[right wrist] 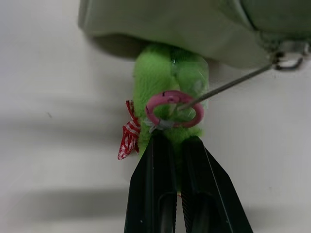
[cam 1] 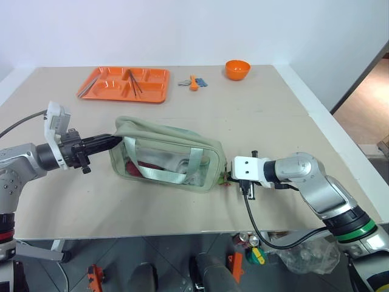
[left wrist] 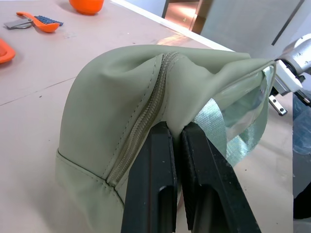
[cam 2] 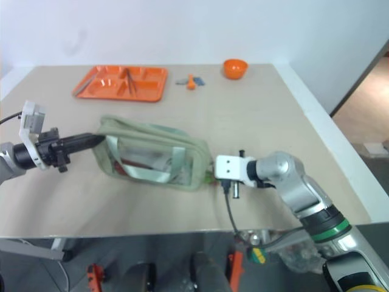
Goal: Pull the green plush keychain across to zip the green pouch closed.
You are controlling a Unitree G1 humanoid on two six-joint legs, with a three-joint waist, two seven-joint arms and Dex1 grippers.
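Observation:
The pale green pouch (cam 1: 164, 155) lies mid-table on its side, its clear window facing me and its zipper (left wrist: 146, 121) running along the top. My left gripper (left wrist: 176, 128) is shut on the fabric at the pouch's left end, beside the zipper. At the pouch's right end, my right gripper (right wrist: 176, 138) is shut on the green plush keychain (right wrist: 170, 68), which lies on the table just under the pouch's edge. The keychain carries a pink ring (right wrist: 174, 108) and a red-and-white bow (right wrist: 129, 136). A thin wire runs from the ring to a metal clasp (right wrist: 286, 60) on the pouch.
An orange tray (cam 1: 97, 91) holding utensils sits at the back left. An orange bowl (cam 1: 237, 69) and a small orange spoon (cam 1: 193, 82) lie at the back. The table's front edge (cam 1: 182, 234) is close below the pouch.

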